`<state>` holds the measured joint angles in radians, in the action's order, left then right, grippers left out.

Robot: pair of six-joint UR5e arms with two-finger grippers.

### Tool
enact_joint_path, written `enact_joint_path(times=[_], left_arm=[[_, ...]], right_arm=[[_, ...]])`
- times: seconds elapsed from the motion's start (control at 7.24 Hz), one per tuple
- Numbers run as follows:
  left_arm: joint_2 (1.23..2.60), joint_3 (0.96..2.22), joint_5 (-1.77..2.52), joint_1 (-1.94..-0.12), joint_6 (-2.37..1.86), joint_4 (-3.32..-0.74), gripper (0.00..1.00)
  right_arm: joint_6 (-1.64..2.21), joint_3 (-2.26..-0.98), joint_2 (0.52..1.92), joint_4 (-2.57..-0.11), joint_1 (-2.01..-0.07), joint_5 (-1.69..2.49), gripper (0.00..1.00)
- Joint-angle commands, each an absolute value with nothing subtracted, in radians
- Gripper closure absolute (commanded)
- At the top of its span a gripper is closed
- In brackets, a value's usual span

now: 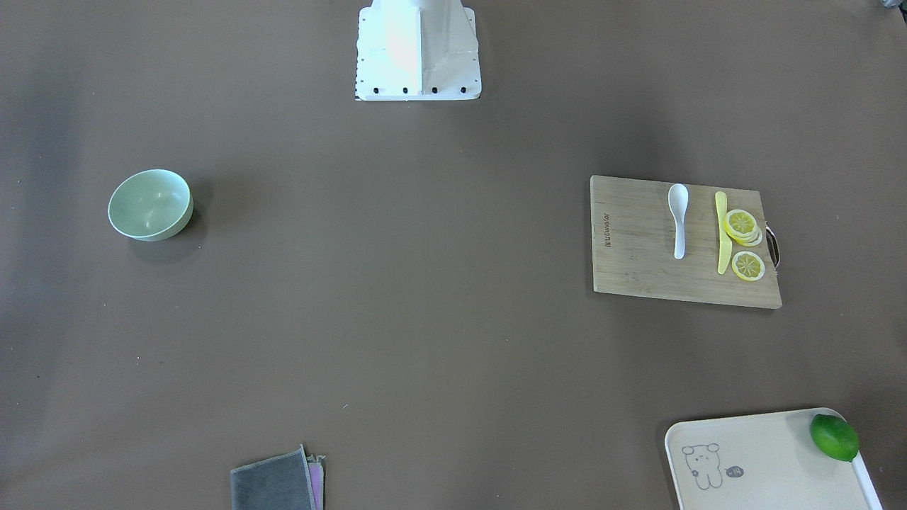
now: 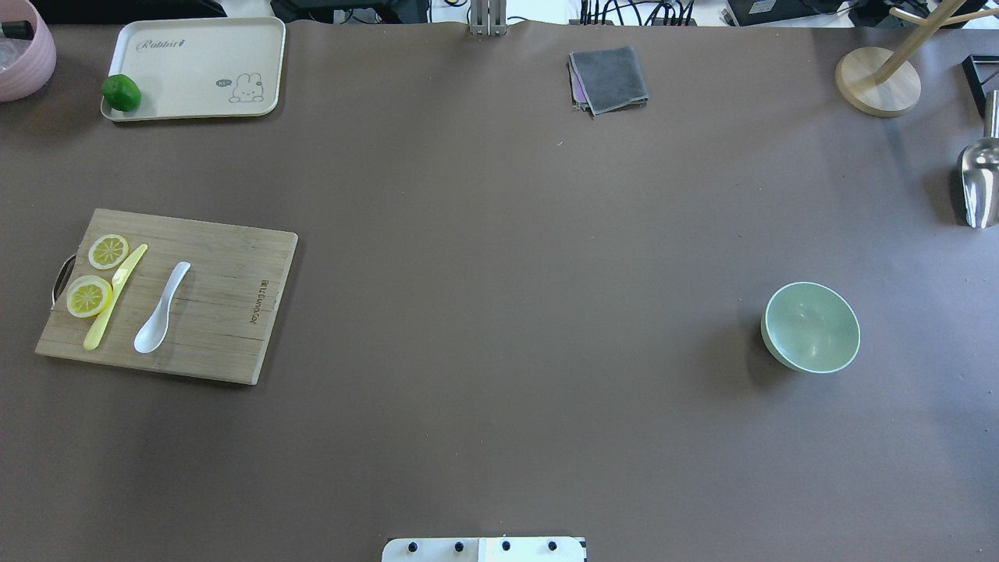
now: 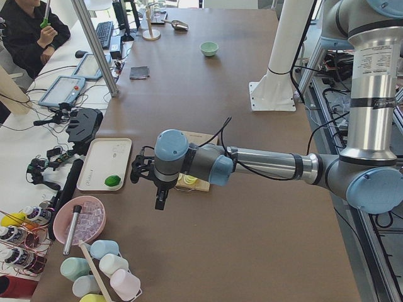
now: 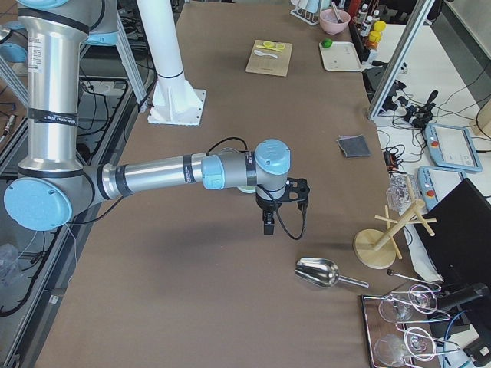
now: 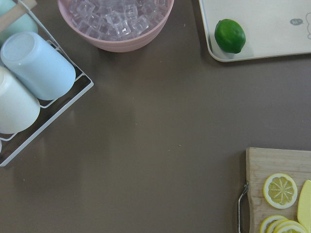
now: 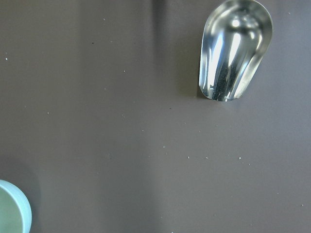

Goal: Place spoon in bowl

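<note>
The white spoon (image 1: 678, 219) lies on a wooden cutting board (image 1: 638, 244), beside a yellow knife (image 1: 722, 232) and lemon slices; it also shows in the overhead view (image 2: 160, 308). The mint-green bowl (image 1: 150, 205) stands empty and upright at the table's other end, seen from overhead too (image 2: 812, 326). My left gripper (image 3: 160, 200) hangs above the table near the board, seen only from the side. My right gripper (image 4: 268, 225) hangs near the bowl's end, also seen only from the side. I cannot tell whether either is open or shut.
A cream tray (image 2: 195, 66) with a lime (image 2: 121, 92) lies beyond the board. A pink bowl of ice (image 5: 116, 22) and a cup rack (image 5: 29, 82) stand at the left end. A grey cloth (image 2: 609, 78), a metal scoop (image 6: 233, 48) and a wooden stand (image 2: 878, 78) lie at the far side.
</note>
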<state>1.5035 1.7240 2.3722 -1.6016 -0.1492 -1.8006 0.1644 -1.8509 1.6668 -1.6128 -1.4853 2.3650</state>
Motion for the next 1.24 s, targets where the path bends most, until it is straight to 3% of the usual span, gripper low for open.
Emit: enact_joint_path(times=[0.0,1.11], left_arm=[[1.453,1.776,2.370,-1.606,-0.150,-1.795,0.02],[1.445,1.766,2.370,-1.603,-0.153,-1.793,0.02]], right_arm=[[0.170,-1.842,1.664,-1.611,-1.485,2.365,0.00],[0.172,-1.845,1.666,-1.608,-1.485,2.370,0.00]])
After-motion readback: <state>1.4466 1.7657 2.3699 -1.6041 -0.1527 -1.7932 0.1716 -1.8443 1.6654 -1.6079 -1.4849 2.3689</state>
